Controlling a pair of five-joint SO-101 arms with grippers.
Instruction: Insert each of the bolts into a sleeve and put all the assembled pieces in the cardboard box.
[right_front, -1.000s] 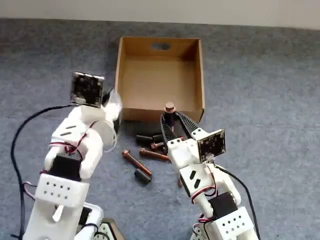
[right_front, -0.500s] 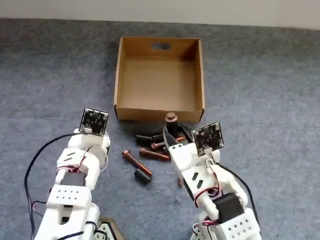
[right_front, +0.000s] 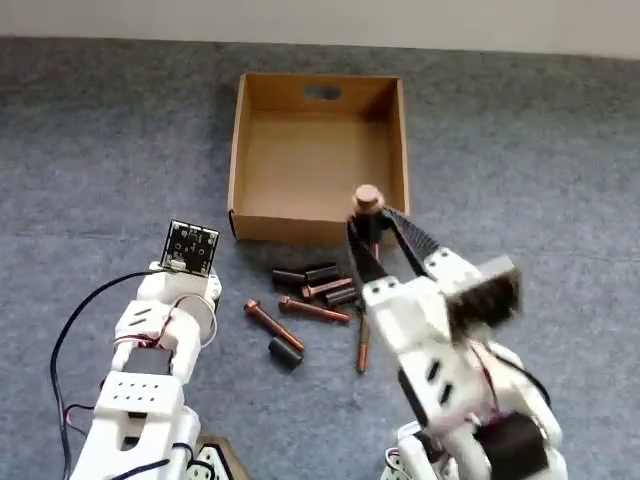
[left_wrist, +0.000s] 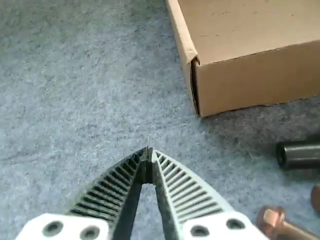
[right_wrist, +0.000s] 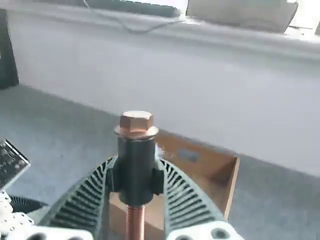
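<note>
Left arm recorded drawn back toward 6 o'clock; left gripper (left_wrist: 147, 159) pressed together, empty, near a corner of the cardboard box (left_wrist: 250, 85). Right gripper (right_front: 368, 232) raised, pinched on the sleeved bolt (right_front: 367, 205), long axis upright, head up, box close at 12 o'clock, wrist pitched upward

Cardboard box (right_front: 318, 150) open-topped, its near wall barring the way from scattered bolts (right_front: 310, 308) and sleeves (right_front: 288, 277), open carpet (right_front: 100, 150) either side.
</note>
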